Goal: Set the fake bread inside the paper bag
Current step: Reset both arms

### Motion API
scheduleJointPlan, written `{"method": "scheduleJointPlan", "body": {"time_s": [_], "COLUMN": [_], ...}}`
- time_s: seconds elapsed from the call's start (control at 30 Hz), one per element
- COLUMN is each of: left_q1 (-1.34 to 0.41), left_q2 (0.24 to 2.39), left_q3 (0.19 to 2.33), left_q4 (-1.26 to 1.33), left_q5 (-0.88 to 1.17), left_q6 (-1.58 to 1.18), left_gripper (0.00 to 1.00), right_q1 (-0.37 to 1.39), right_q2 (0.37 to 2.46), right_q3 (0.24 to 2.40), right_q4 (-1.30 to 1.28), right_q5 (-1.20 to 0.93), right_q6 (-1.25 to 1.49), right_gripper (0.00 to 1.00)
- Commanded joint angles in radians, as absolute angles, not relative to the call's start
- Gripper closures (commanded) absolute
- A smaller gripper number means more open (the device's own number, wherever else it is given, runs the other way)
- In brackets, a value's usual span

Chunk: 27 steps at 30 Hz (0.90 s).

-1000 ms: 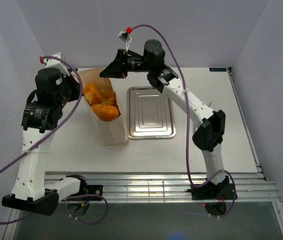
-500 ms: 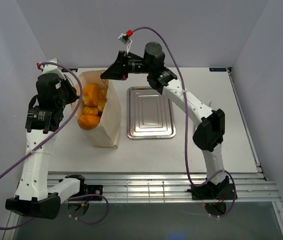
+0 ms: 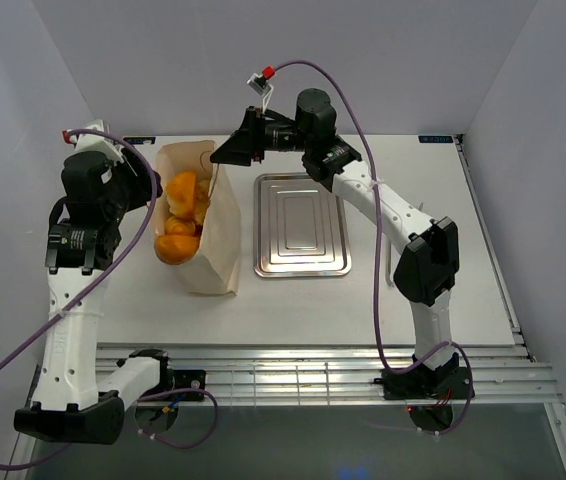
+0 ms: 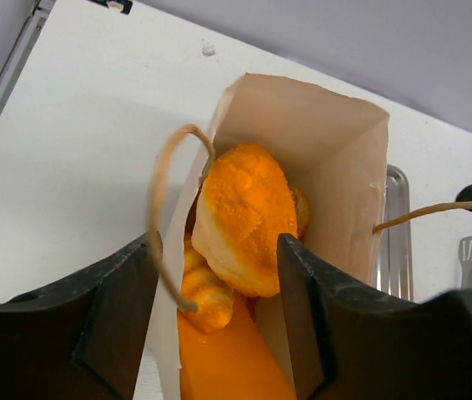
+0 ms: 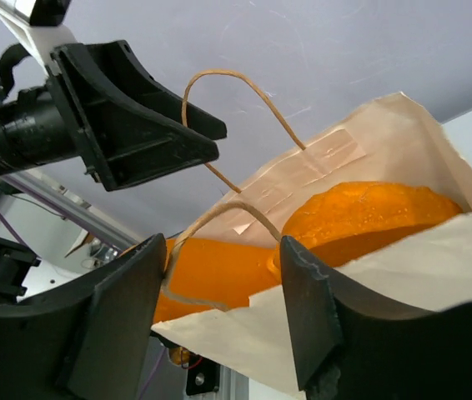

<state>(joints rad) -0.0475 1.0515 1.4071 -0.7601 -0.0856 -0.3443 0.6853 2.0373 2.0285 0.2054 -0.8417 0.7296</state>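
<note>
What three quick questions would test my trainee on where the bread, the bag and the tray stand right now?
1. True or false: a loaf lies on the silver rectangular metal tray.
2. The glossy orange fake bread sits: A) inside the pale tan paper bag; B) on the tray; C) gripped in a claw.
3. Which is at the side of the bag away from the tray, the left claw or the right claw?

Key: 1 false, the tray is bare; 2 A; 3 the left claw.
</note>
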Motion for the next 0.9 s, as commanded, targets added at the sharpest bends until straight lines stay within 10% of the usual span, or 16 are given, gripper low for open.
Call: {"method": "scheduleJointPlan", "body": {"time_s": [0.0,0.2,0.87], "left_q1": [-0.043,-0.041,-0.043], "left_q2": [1.014,0.983,0.784], "left_q3": [1.474,1.503,1.565], "left_q4": [-0.778,-0.821,-0.868], "left_q5": [-0.087,-0.153,-0.405], "left_q6": [-0.339,-0.353,-0.385], "left_gripper": [0.31,0.02,0.02], "right_q1": [0.686,0.684,0.651], "right_q2": [1.960,1.945,1.528], "right_q3": [2.023,2.010,1.712], "right_q4": [0.224,0.203,-0.153], "right_q5": [-0.819,-0.808,-0.444], "right_q6": [0.696,0.683,0.419], "right_gripper": [0.36,0.01,0.10]}}
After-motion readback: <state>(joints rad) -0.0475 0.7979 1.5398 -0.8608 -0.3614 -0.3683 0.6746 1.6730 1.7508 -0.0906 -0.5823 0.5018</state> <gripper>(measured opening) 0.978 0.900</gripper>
